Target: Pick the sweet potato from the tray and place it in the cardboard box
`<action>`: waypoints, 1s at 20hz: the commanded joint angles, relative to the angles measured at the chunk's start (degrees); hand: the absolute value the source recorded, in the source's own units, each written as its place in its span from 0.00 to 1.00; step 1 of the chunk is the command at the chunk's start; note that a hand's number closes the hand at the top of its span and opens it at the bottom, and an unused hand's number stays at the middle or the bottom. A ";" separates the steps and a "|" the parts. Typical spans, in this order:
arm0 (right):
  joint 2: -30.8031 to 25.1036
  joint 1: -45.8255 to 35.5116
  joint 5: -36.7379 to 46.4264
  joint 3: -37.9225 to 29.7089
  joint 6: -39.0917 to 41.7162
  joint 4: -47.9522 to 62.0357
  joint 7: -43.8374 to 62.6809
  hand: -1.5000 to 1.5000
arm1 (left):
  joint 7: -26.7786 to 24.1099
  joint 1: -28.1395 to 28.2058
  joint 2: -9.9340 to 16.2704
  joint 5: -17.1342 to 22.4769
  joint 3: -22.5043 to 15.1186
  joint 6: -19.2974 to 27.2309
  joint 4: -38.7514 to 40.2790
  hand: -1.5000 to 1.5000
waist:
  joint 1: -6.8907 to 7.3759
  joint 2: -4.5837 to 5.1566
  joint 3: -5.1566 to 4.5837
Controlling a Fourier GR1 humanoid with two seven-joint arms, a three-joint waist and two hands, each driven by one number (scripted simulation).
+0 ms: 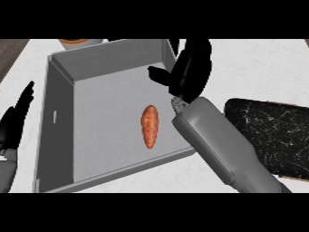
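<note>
sweet potato [149,126] lies in box [60,122]; right robot hand [189,68] open above

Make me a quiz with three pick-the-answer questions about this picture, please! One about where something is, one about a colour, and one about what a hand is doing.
1. Where is the sweet potato?
A. On the black tray
B. On the floor of the grey box
C. In the right hand

2. What colour is the tray?
A. Black with thin white streaks
B. Plain orange
C. Blue

3. What is the right hand doing?
A. Curled round the sweet potato
B. Open above the box, holding nothing
C. Lying flat on the tray

Answers:
1 B: it lies on the box's floor.
2 A: dark surface with pale veins.
3 B: its fingers are straight and the sweet potato lies apart from it.
</note>
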 commanded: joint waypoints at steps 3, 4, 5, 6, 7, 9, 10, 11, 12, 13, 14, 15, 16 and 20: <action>0.50 2.10 2.78 1.42 -10.28 -5.81 12.47 0.00 | 0.06 3.40 -0.37 -0.07 0.49 0.86 -2.21 0.50 | -2.26 -0.89 0.02; 0.50 6.01 4.62 2.22 -11.42 -8.54 11.58 0.00 | -0.64 3.56 -0.70 -0.08 1.21 1.75 -0.81 0.50 | -3.48 -0.96 0.00; 0.50 8.52 5.52 3.70 -12.52 -9.59 12.52 0.00 | 0.92 3.10 -1.50 -1.30 -0.14 2.57 -2.39 0.50 | -3.55 -1.03 0.04; 0.50 11.76 5.96 3.61 -10.88 -14.03 11.72 0.00 | 0.76 2.39 1.20 0.05 2.34 0.87 0.09 0.50 | -4.98 -1.24 0.02; 0.50 12.62 8.46 1.93 -8.33 -16.00 12.43 0.00 | 3.77 3.01 1.61 1.32 2.53 -0.29 -4.00 0.50 | -4.94 -1.62 0.07; 0.50 16.57 10.88 2.64 -7.53 -21.10 13.94 0.00 | -0.35 5.37 1.50 0.68 3.28 0.83 -1.39 0.50 | -5.30 -1.49 -0.02; 0.51 20.29 12.94 5.89 -7.44 -23.24 15.29 0.00 | 1.94 3.75 1.34 0.73 3.00 0.63 -2.18 0.50 | -5.33 -1.40 0.00; 0.51 23.16 13.47 4.73 -5.40 -27.91 13.82 0.00 | 1.18 5.90 1.23 1.24 3.44 0.49 -2.10 0.50 | -6.19 -1.76 0.00; 0.51 26.55 14.74 5.73 -5.26 -30.66 13.87 0.00 | 1.99 4.15 0.62 0.32 3.15 1.84 -1.66 0.50 | -6.96 -1.71 0.00; 0.51 28.80 16.79 6.67 -1.73 -33.83 14.91 0.00 | 1.27 5.58 -0.09 0.17 3.05 2.60 -2.61 0.50 | -6.80 -1.82 -0.03; 0.51 33.41 19.24 9.03 -4.40 -36.49 14.55 0.00 | -0.32 6.55 1.59 1.11 3.88 0.70 -2.75 0.50 | -6.35 -1.64 -0.02; 0.51 37.20 18.72 10.58 -2.55 -39.79 13.74 0.00 | -0.68 6.30 1.37 0.91 4.50 1.54 -0.66 0.50 | -7.43 -1.73 -0.06; 0.51 40.92 20.62 10.95 -0.87 -43.55 12.84 0.00 | 0.12 7.76 1.53 1.55 4.81 1.24 -3.28 0.50 | -6.77 -1.73 0.00; 0.52 55.36 24.99 18.69 2.07 -53.87 10.28 0.00 | 1.87 7.20 1.58 1.46 4.26 0.41 -5.21 0.50 | -6.00 -1.20 0.02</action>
